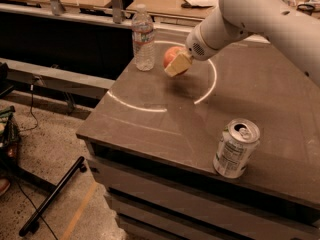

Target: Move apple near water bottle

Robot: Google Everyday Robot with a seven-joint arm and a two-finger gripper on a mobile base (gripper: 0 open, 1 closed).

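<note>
The end effector (176, 64) sits at the far left part of the worktop (165, 129), at the end of a white arm (250, 11) that reaches in from the upper right. Its fingers are clamped on the apple (171, 55): one pale, tan finger (178, 67) lies across the front of the fruit, and the other is hidden behind it. The fingers stand only as far apart as the apple is wide. The red-orange apple is at or just above the worktop surface; I cannot tell whether it rests on it. It lies inside a thin white circle (137, 106) marked on the dark worktop, near that circle's far edge.

The water bottle (143, 40) stands upright just to the left of the apple, near it but not touching, close to the worktop's far left corner. Its white cap is on; the body is clear, and the fill level cannot be made out.

A silver drink can (236, 148) stands upright near the front edge of the worktop, well apart from the apple and the bottle. Its top shows a dark opening; what is inside is not visible.
</note>
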